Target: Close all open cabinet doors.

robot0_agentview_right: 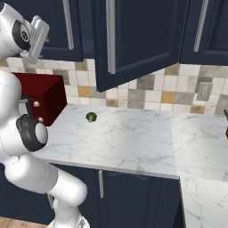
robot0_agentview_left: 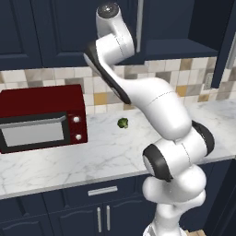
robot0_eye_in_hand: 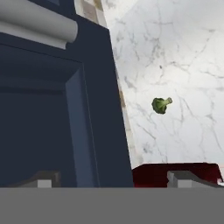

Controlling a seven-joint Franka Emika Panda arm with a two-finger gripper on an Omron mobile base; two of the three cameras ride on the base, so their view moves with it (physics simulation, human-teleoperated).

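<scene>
Cabinet door (robot0_agentview_right: pixel 138 40) ajar, handle (robot0_agentview_right: pixel 111 35) vertical.

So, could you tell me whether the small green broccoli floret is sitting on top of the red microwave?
No, the small green broccoli floret lies on the white marble counter, apart from the red microwave, to its right.

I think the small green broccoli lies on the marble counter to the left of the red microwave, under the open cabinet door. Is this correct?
Not quite. The broccoli lies on the marble counter to the right of the red microwave, not the left. The left base view shows this. The rest holds: the open cabinet door hangs above it in the right base view.
</scene>
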